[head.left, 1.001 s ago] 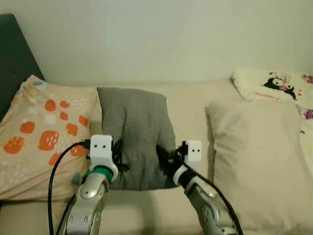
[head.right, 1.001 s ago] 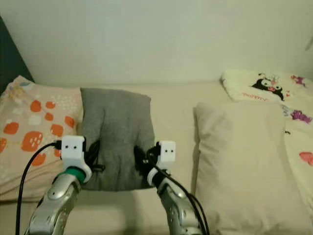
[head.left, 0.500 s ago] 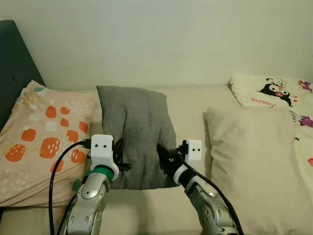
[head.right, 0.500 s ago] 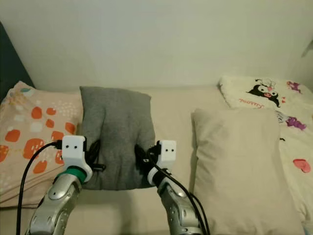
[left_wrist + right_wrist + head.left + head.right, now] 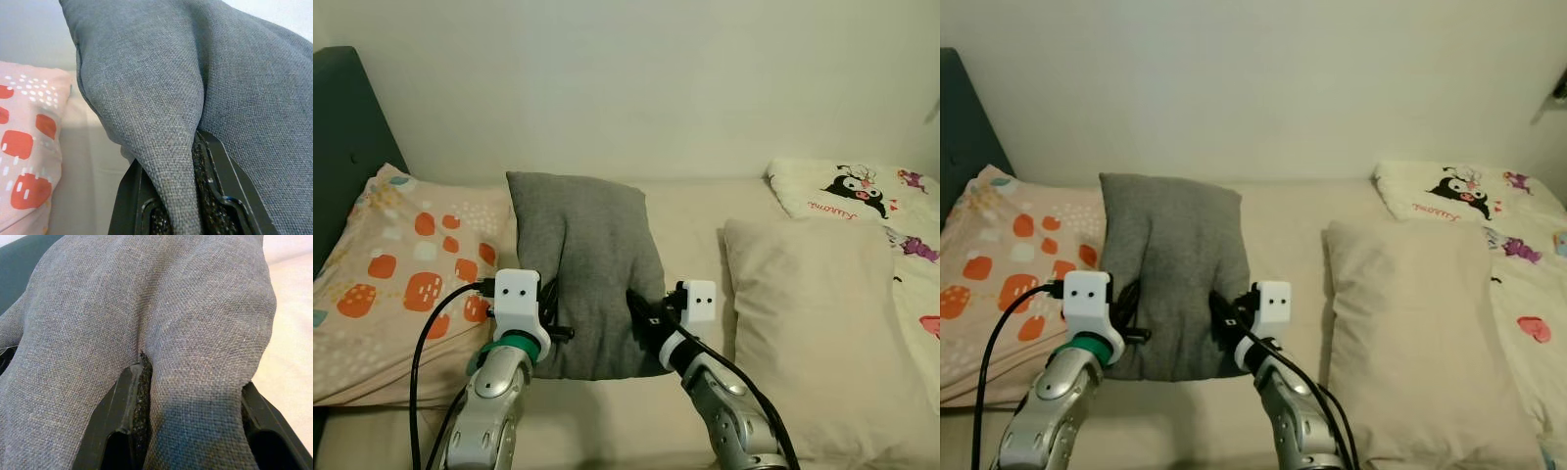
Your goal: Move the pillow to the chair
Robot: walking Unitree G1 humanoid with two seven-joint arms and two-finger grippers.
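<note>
A grey pillow [image 5: 586,264] hangs between my two arms above the beige bed, held by its lower corners. My left gripper [image 5: 551,326] is shut on the pillow's lower left edge; in the left wrist view a fold of grey fabric [image 5: 176,161] is pinched between the black fingers [image 5: 230,191]. My right gripper [image 5: 641,318] is shut on the lower right edge, with cloth [image 5: 195,382] bunched between its fingers [image 5: 115,421]. No chair can be made out.
A peach pillow with orange spots [image 5: 401,284] lies to the left, against a dark headboard [image 5: 347,137]. A beige pillow [image 5: 818,323] lies to the right, and a white cartoon-print blanket [image 5: 862,191] at the far right. A plain wall stands behind.
The view has tilted up, so the bed and other pillows sit lower. The grey pillow stays gripped by both grippers and appears raised slightly off the bed.
</note>
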